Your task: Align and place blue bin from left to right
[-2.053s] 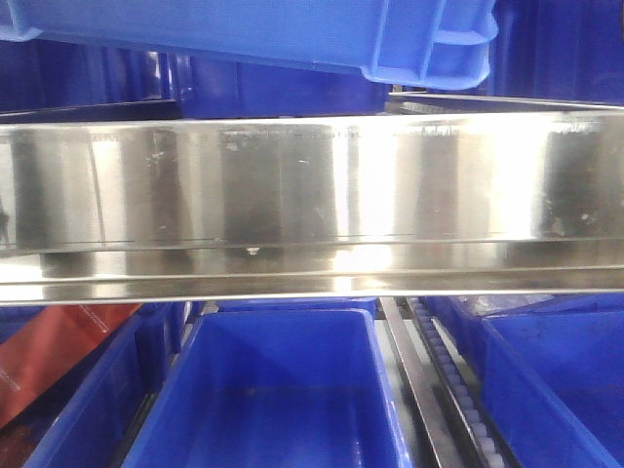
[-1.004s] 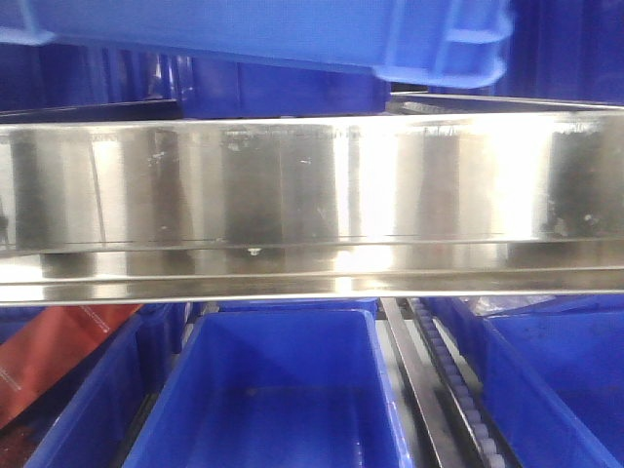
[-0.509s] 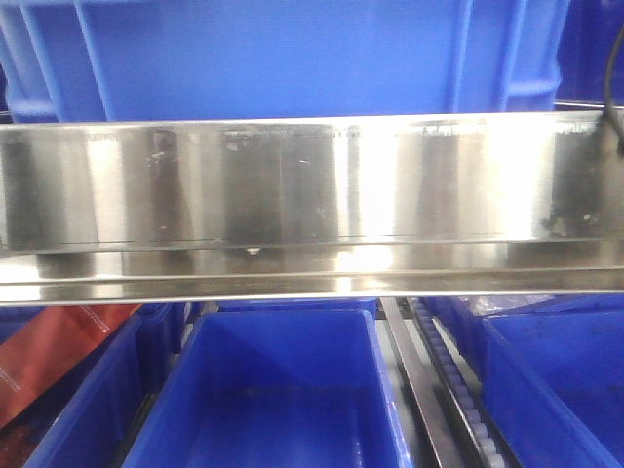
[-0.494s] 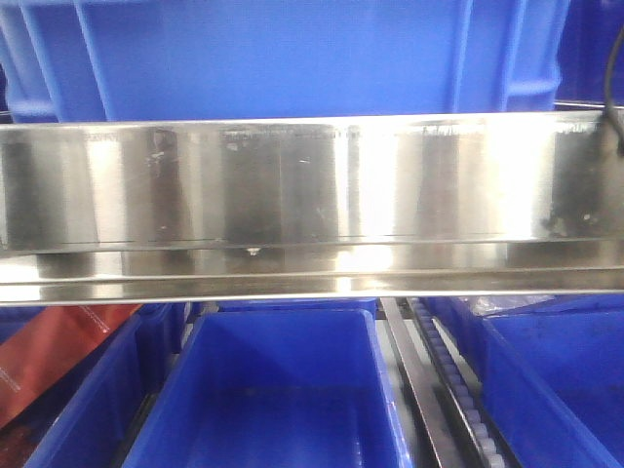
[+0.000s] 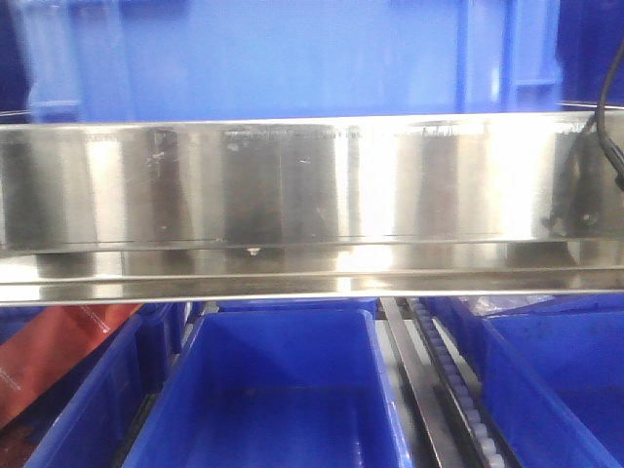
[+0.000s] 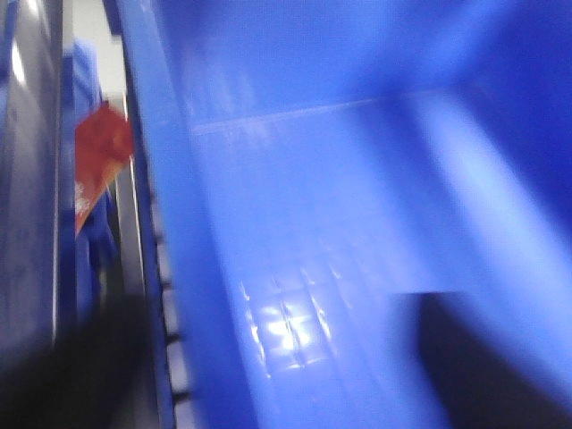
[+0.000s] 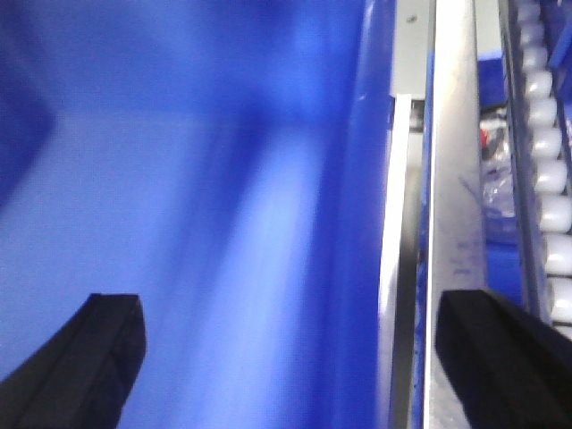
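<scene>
1. The blue bin stands on the shelf level just above and behind the steel rail, its long wall filling nearly the whole width over that rail. It is blurred in every view, so my guess is it is in motion.

2. The right gripper straddles the bin's right wall: one dark finger sits inside the bin, the other hangs outside over the rail side. The fingers are spread wide with the wall between them, not pinching it.

3. The left wrist view looks down into the bin's ribbed floor. A dark shape sits low in that picture, but I cannot tell whether the left fingers are released or clenched.

4. Below the rail sit more blue tubs, a roller track and a red sheet.

5. What could go wrong, as I judge it: with the right fingers loose about the wall, a sideways shove could let the bin skew against the rail instead of squaring up.

6. A push too far forward could tip its rim over the rail toward the tubs beneath.
</scene>
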